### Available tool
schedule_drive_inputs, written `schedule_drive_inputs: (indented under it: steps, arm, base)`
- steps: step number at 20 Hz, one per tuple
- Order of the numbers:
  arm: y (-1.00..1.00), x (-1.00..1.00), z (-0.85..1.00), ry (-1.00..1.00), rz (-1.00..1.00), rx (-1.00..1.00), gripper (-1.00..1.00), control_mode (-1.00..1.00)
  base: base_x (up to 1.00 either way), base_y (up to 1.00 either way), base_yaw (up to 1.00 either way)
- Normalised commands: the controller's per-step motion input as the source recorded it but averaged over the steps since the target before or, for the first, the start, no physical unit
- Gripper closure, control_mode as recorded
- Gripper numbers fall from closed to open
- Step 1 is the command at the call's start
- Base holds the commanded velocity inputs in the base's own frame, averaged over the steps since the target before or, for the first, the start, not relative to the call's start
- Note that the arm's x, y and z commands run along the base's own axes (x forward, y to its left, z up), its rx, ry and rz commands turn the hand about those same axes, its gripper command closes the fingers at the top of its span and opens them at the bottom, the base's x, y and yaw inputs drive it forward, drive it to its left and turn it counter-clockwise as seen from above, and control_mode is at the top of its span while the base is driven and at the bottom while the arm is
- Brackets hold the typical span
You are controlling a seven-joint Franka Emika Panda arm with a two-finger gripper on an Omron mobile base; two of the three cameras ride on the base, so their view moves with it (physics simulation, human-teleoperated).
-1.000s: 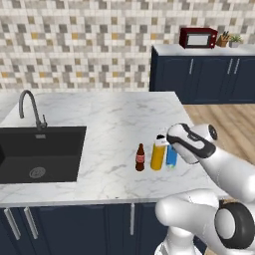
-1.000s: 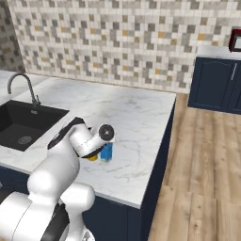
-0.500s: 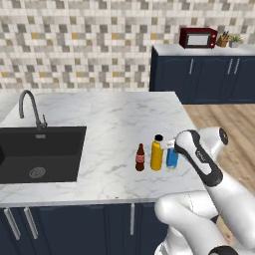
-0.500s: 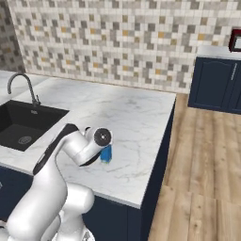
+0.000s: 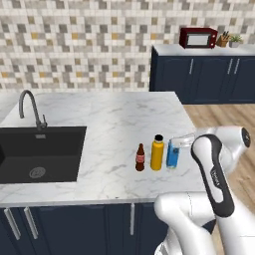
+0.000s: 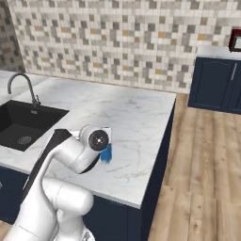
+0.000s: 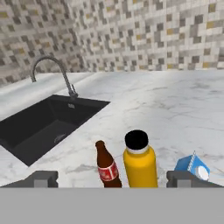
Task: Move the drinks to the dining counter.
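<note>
The three drinks are standing upright in a short row on the dining counter (image 5: 114,124), toward its right end and near the front edge. The cola bottle (image 5: 140,158) is sitting at the left of the row, dark brown with a red label. Just beside it, the yellow-orange bottle (image 5: 157,153) with its black cap is rising taller than the other two. The blue carton (image 5: 173,154) is standing at the right end, close to the yellow-orange bottle; whether they are touching cannot be told. In the hand view the cola bottle (image 7: 106,166) and the yellow-orange bottle (image 7: 140,162) are showing between the fingertips (image 7: 42,178), and the carton (image 7: 193,166) is sitting partly behind the right-hand tip.

The gripper (image 5: 183,141) is hovering just right of the carton, level with its top, with its jaws spread wide apart and nothing between them. In the right base view the carton (image 6: 106,153) is peeking out from behind the gripper (image 6: 106,132).

Farther left on the marble top, the black sink (image 5: 40,152) is lying sunk into the counter, with the curved faucet (image 5: 30,107) standing at its far edge. Beyond, a mosaic tile wall (image 5: 89,45) is running across the back, and at the far right a red microwave (image 5: 197,37) is resting on a navy cabinet run (image 5: 204,74). A wooden floor (image 6: 202,160) is stretching along the right of the island.
</note>
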Motion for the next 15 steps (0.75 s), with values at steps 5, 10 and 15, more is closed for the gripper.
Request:
schedule_drive_inputs:
  steps: [5,10,15]
  arm:
    - [-0.70,-0.82,0.72,-0.14,0.03,0.00,-1.00,-1.00]
    - [-0.67,-0.56,0.92,-0.18,0.08,0.00,-1.00,-1.00]
    - [-0.39,-0.11,0.92,-0.08,0.05,-0.01,-1.00,-1.00]
  base:
    - [0.00,0.00,0.00]
    - [0.00,0.00,0.00]
    - [0.00,0.00,0.00]
